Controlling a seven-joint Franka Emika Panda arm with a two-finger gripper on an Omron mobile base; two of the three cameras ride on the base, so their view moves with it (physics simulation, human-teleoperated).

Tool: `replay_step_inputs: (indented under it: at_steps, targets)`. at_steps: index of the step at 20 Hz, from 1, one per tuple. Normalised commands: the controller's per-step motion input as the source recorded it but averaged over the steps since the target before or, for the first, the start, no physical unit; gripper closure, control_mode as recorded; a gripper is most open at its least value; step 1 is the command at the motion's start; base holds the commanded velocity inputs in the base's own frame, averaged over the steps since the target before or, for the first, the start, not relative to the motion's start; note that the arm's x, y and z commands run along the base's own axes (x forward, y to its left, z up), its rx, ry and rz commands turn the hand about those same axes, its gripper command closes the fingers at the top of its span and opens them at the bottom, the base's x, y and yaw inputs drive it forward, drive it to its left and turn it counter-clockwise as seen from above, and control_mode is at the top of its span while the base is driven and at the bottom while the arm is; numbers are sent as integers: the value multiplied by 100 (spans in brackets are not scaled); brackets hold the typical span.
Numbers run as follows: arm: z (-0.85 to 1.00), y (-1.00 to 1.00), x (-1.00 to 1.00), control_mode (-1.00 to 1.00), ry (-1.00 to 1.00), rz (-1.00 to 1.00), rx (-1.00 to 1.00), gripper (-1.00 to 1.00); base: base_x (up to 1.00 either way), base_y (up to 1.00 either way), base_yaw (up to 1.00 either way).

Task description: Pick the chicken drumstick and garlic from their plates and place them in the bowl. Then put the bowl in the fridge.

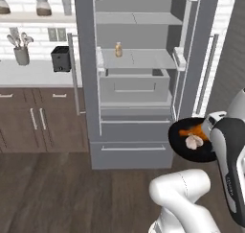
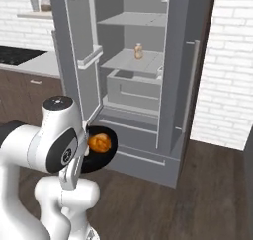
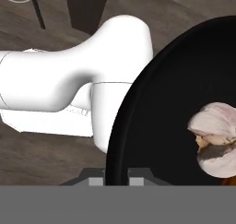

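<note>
The fridge (image 1: 136, 90) stands open in front of me, both doors swung wide and pale shelves and a drawer showing (image 2: 133, 88). My gripper (image 3: 116, 180) is shut on the rim of the glossy black bowl (image 3: 175, 80), held in the air low before the fridge's right door. In the bowl (image 1: 184, 149) lie the orange-brown chicken drumstick (image 1: 187, 131) and the whitish garlic (image 1: 193, 141). From the right base view the drumstick (image 2: 100, 142) shows in the bowl (image 2: 94, 163) beside my wrist. The garlic (image 3: 215, 140) lies near the bowl's middle. The plates are out of view.
A small tan jar (image 1: 118, 49) stands on the fridge's middle shelf (image 2: 139, 51). Left of the fridge a counter holds a black toaster (image 1: 61, 58) and a utensil pot (image 1: 21, 54), over brown cabinets. A white brick wall (image 2: 227, 76) is on the right; dark wood floor lies below.
</note>
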Motion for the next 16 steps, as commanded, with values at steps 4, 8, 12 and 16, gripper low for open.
replay_step_inputs:
  at_steps: [4,8,12,16]
  targets:
    - [0,0,0,100,0,0,0,100,34,46,0]
    - [0,0,0,100,0,0,0,100,57,42,-2]
    - [0,0,0,100,0,0,0,100,53,0,-7]
    - [0,0,0,100,0,0,0,100,72,2,-6]
